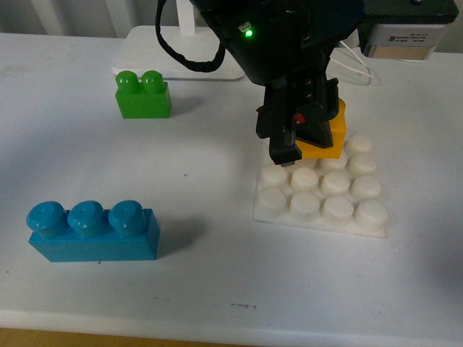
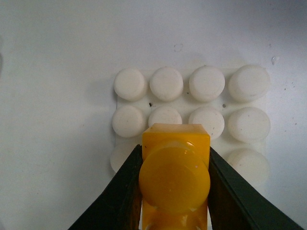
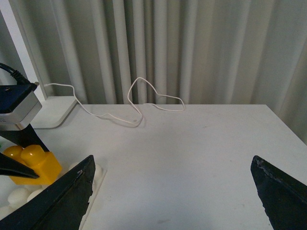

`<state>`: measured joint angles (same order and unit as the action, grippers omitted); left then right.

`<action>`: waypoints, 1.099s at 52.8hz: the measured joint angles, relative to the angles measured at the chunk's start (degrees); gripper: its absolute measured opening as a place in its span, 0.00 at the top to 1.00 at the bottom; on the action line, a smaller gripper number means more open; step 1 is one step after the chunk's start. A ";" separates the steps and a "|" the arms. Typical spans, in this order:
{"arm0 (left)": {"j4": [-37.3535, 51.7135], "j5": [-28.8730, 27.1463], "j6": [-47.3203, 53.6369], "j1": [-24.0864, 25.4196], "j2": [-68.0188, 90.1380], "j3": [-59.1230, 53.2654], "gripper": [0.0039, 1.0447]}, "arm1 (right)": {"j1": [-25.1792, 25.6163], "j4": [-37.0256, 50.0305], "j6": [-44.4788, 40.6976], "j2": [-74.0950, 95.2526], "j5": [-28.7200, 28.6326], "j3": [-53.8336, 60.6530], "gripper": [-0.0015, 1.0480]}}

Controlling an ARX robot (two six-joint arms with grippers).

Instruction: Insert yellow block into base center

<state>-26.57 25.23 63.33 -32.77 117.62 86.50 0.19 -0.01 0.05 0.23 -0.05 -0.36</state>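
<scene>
White table [image 1: 217,282]. Studded white base [image 1: 261,215] right of centre. Left gripper [image 2: 175,191] clamped on yellow block [image 2: 175,178], over base's far rows; seating unclear. Right gripper [image 3: 172,160] wide apart, empty. Placement step. Next: press down.

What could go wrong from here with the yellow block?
1. The yellow block, held by the left gripper, is over the far rows of the base, not its middle, so it may seat off centre.
2. Nothing visibly holds the base; pressing near its edge could tilt or slide it.
</scene>
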 joint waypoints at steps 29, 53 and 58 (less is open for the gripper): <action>-2.08 -0.87 1.44 -0.39 2.73 1.70 0.70 | 0.00 0.00 0.00 0.02 0.00 0.00 0.09; -2.51 -2.82 3.78 -0.98 3.69 2.62 0.70 | 0.00 0.00 0.00 0.02 0.00 0.00 0.09; -1.25 -2.93 3.82 -1.01 3.93 2.58 0.70 | 0.00 0.00 0.00 0.02 0.00 0.00 0.09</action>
<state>-27.81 22.30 67.16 -33.78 121.56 89.08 0.19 -0.01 0.05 0.25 -0.05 -0.36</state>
